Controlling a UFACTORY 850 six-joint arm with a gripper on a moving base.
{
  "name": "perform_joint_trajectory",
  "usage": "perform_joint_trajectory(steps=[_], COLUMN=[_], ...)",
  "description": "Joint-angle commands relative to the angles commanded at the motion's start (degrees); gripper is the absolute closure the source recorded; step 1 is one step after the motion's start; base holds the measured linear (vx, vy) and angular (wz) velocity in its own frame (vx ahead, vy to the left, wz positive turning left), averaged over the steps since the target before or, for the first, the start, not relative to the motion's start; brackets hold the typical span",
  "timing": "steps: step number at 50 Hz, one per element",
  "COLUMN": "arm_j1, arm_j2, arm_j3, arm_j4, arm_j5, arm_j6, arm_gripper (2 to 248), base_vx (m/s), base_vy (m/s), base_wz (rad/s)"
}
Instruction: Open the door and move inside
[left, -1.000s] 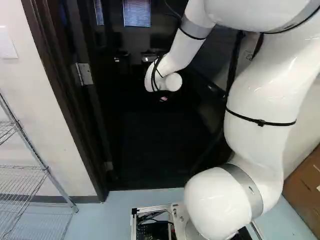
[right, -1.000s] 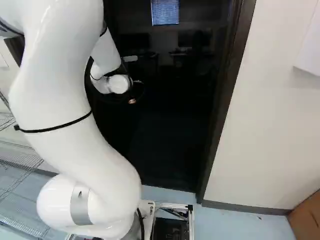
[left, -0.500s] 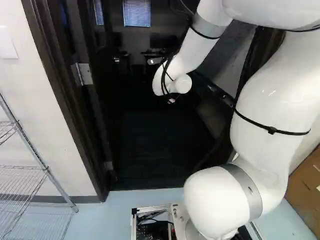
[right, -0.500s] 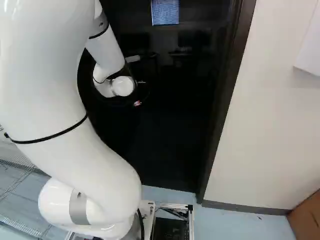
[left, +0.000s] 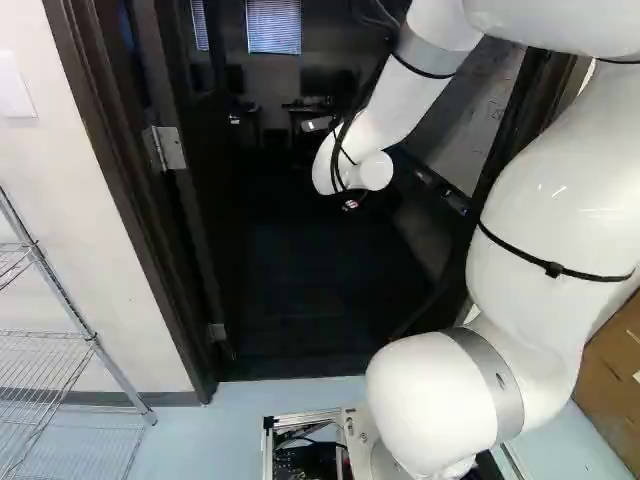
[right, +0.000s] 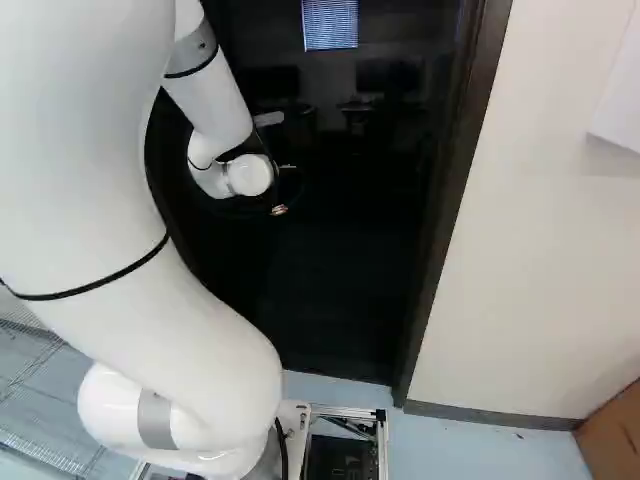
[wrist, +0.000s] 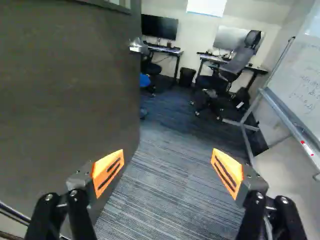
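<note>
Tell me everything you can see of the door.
The door is a flat, dark brown panel, perhaps wood, with a framed pane high up and a silvery, metallic-looking handle near its free edge. It stands open inward, beside the open claw. Nothing grips it; whether a finger brushes it, I cannot tell.

white arm (left: 545, 190) bent, reaching ahead; black gripper (left: 351, 203), fingers (wrist: 108, 171) spread wide.

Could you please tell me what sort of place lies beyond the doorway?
It looks like an office or shared workroom: the wrist view shows desks with monitors, a high-backed desk chair and a whiteboard covered in handwriting.
</note>
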Motion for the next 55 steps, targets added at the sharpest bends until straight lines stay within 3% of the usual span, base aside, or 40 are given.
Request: perform_joint_trajectory(steps=[28, 55], arm_j1=[-0.83, -2.38], arm_j2=[2.97, 8.54], arm_j3=[5.35, 15.35], arm_j4=[1.97, 5.67], arm_j5=[1.91, 5.49], arm_j6=[0.00, 0.00], arm_gripper=[3, 3], base_vx=[0.000, 0.000], base_vy=[0.000, 0.000], base_wz=[0.000, 0.000])
